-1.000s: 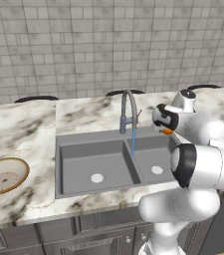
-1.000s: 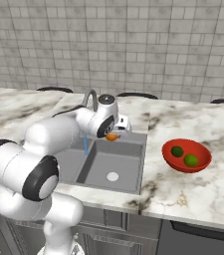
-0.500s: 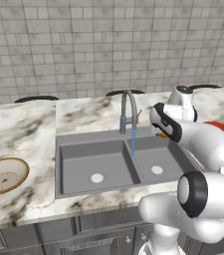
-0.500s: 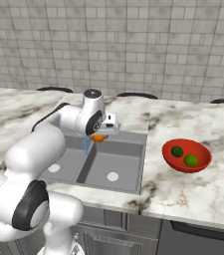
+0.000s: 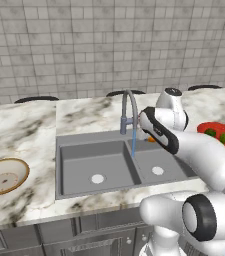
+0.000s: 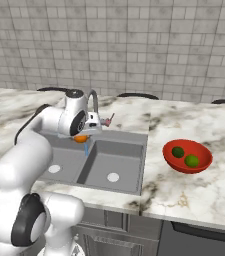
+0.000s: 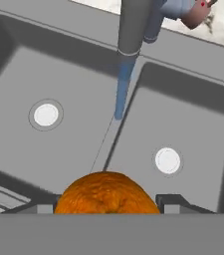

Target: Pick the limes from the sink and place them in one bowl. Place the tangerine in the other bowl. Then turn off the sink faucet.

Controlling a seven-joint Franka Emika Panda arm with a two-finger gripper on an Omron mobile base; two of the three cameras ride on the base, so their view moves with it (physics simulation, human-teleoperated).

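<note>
The hand point(image 6: 82, 136) is gripping the tangerine point(image 7: 106, 193) between its two fingers, carrying it above the sink point(image 5: 79, 172), apparently because the fruit is headed for the tan bowl point(image 5: 3, 176) sitting on the surface well away to the left. The tangerine is sitting right in the hand, pressed between the fingertips point(image 7: 169, 201), hanging over the divider between the two basins. Both limes point(image 6: 185, 156) are lying in the red bowl point(image 6: 202, 166) on the surface to the right, so that step looks finished. Water is running from the faucet point(image 5: 127, 112), so shutting it off is not yet done
</note>
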